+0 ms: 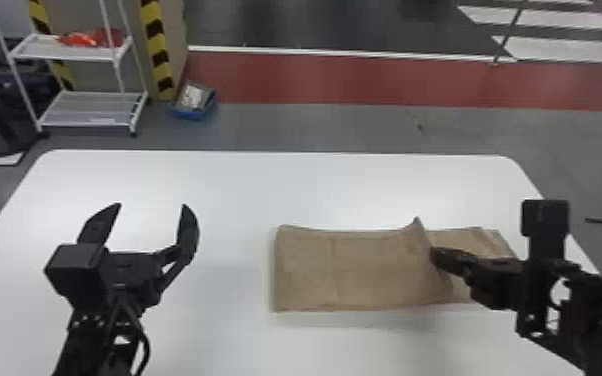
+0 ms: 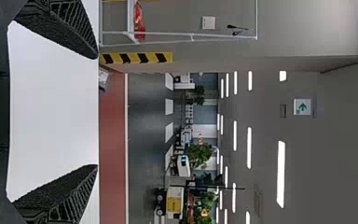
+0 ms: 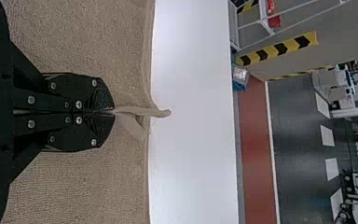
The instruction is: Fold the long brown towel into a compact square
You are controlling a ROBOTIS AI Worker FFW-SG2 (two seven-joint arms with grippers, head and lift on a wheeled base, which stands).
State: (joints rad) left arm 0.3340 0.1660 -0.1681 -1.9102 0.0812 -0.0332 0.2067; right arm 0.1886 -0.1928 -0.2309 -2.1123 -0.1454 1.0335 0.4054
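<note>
One towel edge (image 3: 142,111) clamped between right gripper's (image 3: 114,112) closed fingers, presumably for folding; left gripper (image 1: 151,204) wide open, empty

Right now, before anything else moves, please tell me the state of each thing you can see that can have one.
Long brown cloth towel: lying on the table, pinched up in a ridge, not yet a compact square.
Black two-fingered right gripper: shut on the towel.
Black two-fingered left gripper: open, holding nothing.
White metal rack: upright, red items on its upper shelf.
</note>
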